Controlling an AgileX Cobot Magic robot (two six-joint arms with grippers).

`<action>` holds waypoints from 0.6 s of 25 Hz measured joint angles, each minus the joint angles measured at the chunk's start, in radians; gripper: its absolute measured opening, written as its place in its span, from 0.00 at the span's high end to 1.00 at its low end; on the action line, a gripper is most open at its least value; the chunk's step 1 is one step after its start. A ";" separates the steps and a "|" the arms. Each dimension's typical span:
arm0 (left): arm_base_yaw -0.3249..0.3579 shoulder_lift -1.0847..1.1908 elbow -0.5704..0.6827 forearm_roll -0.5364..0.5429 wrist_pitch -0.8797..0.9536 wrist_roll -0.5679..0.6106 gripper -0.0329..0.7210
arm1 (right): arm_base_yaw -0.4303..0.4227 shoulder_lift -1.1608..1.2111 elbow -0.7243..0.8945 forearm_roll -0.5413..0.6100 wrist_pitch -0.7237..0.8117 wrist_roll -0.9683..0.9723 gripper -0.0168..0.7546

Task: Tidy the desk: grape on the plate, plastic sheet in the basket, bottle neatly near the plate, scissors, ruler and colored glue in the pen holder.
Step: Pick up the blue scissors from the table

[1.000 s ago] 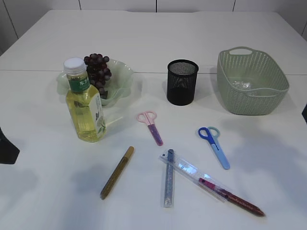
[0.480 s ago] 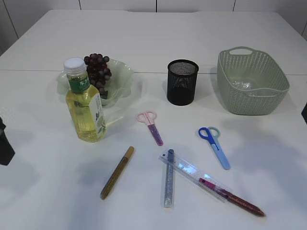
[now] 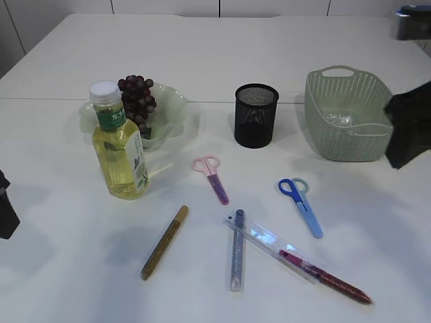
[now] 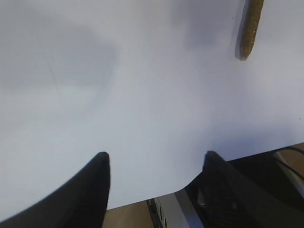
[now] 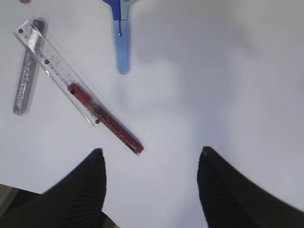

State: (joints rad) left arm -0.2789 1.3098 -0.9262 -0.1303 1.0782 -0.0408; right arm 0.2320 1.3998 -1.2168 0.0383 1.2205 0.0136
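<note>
The grape (image 3: 137, 97) lies on the pale green plate (image 3: 172, 108), with the yellow bottle (image 3: 120, 145) upright in front of it. Pink scissors (image 3: 212, 178), blue scissors (image 3: 302, 205), a clear ruler (image 3: 273, 244) and gold (image 3: 164, 242), silver (image 3: 237, 250) and red (image 3: 333, 281) colored glue lie on the table before the black pen holder (image 3: 256, 114). A plastic sheet (image 3: 339, 119) sits inside the basket (image 3: 350, 114). My left gripper (image 4: 154, 159) is open over the table's near edge, with the gold glue (image 4: 250, 26) beyond it. My right gripper (image 5: 149, 156) is open and empty, just short of the red glue (image 5: 111, 124).
The left arm (image 3: 5, 212) shows at the exterior view's left edge, and the right arm (image 3: 409, 128) is a dark shape beside the basket. The table's front edge (image 4: 190, 185) runs under the left fingers. White table stretches behind the plate and pen holder.
The right arm has come into the exterior view at the right edge, beside the basket. The left arm has slid slightly further out at the left edge. No object moved.
</note>
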 joint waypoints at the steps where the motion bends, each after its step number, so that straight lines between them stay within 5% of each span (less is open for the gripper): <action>1: 0.000 0.000 0.000 0.000 -0.007 0.000 0.36 | 0.019 0.025 -0.016 0.000 -0.006 0.000 0.36; 15: 0.000 0.000 -0.002 -0.037 -0.053 0.000 0.37 | 0.088 0.452 -0.258 0.000 -0.069 0.015 0.37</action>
State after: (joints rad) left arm -0.2789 1.3098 -0.9278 -0.1678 1.0249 -0.0408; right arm 0.3203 1.8516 -1.4751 0.0383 1.1515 0.0290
